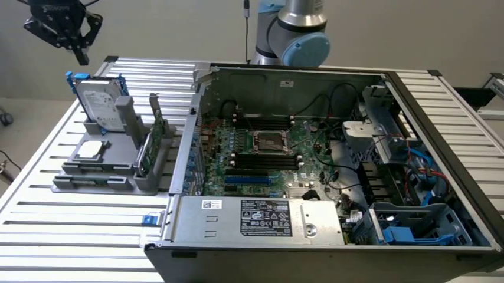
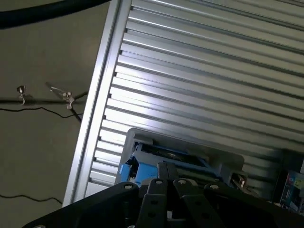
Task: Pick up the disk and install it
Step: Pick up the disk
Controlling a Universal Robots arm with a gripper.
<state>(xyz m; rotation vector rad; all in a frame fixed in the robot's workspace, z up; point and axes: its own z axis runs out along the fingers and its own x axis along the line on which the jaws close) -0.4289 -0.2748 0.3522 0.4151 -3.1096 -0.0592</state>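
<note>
The disk [image 1: 102, 101] stands upright in a grey holder [image 1: 106, 168] at the exterior view's left, silver-grey with a blue frame along its edges. Just above it hangs my black gripper [image 1: 81, 58], a small gap from the disk. Seen from the wrist, my gripper [image 2: 167, 178] has its fingers pressed together with nothing between them. Below the fingers lies the disk's blue top edge [image 2: 154, 161], sitting in the grey holder [image 2: 209, 154].
An open computer case [image 1: 315, 165] with motherboard, cables and a blue-framed bay [image 1: 414, 233] fills the table's middle and right. The holder also carries a small square silver chip [image 1: 91, 148] and a thin green card [image 1: 150, 141]. The slatted metal table [image 2: 199, 71] ends close to the holder.
</note>
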